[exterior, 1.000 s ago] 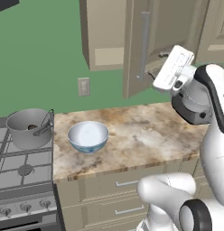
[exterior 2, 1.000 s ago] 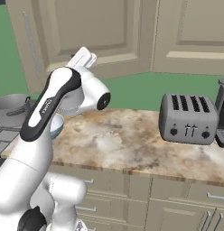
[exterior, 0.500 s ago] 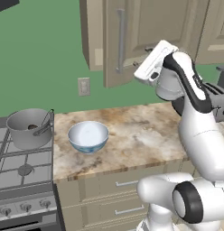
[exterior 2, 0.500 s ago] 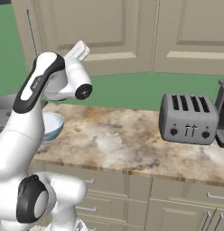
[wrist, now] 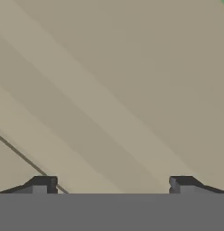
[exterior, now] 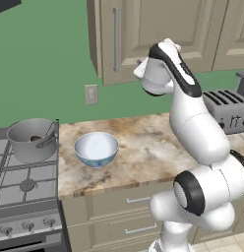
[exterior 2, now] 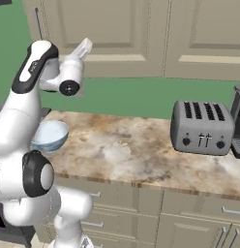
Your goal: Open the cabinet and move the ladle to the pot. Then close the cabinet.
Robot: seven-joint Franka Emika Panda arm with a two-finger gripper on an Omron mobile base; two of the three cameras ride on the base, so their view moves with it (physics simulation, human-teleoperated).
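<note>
Green-walled kitchen w/ a marbled counter across the middle of both base views. Left base view has the stove side: the pot at mid-left on the burner, the ladle standing in it w/ its handle leaning on the right rim, a white-and-blue bowl just right of it on the counter. Right base view has the toaster at mid-right and most of the bowl at left. The cabinet sits top centre of the left view, door nearly shut, silver bar handle at its left. Gripper is up against the door panel; hand view shows tan panel close in, fingertips wide apart at the bottom, holding nothing
</note>
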